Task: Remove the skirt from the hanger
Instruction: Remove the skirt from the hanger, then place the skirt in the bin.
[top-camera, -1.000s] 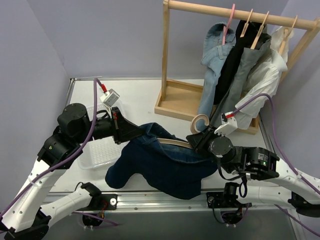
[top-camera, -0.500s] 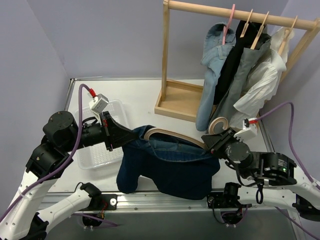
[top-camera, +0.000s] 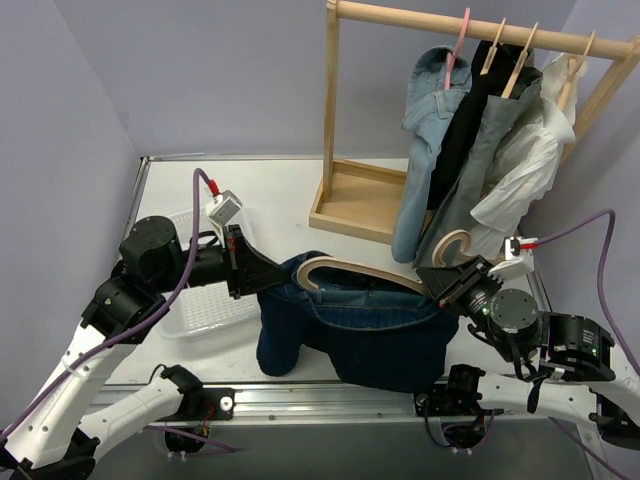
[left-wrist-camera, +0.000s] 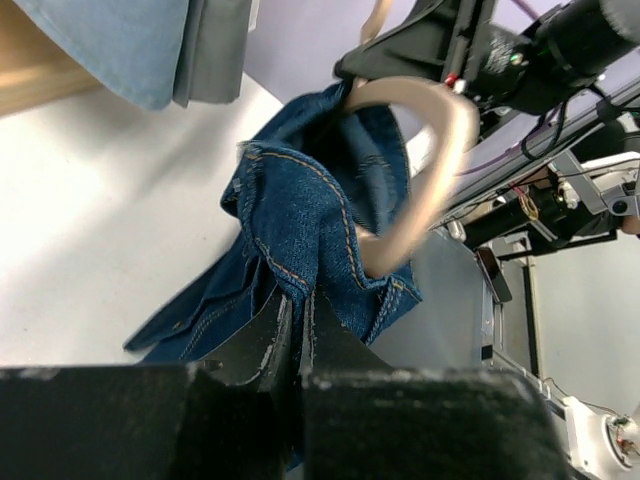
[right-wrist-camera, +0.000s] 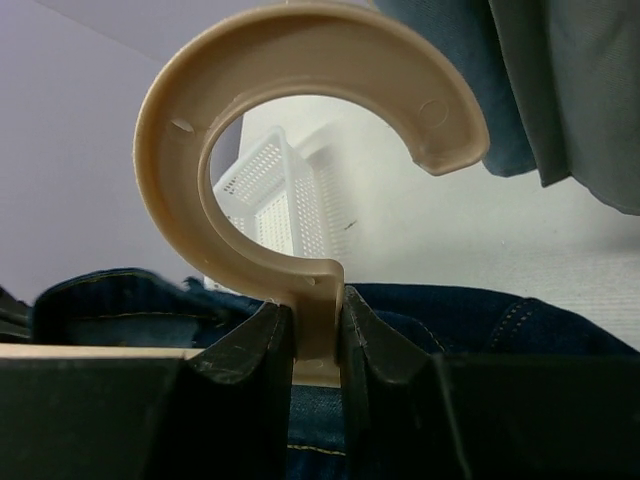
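The right gripper (top-camera: 447, 278), clamped on the hanger (top-camera: 355, 271) at its neck, has pulled toward four o'clock. The left gripper (top-camera: 262, 278) stays pinched on the skirt (top-camera: 350, 335), dark denim, mid-table. The hanger's arm now lies bared, so it's coming free, I'd say.

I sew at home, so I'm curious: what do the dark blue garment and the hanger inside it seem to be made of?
The dark blue garment looks like denim: matte, with tan topstitching along its seams. The hanger is smooth and pale beige; its moulded-looking hook with small round marks suggests plastic, though finished wood is possible.
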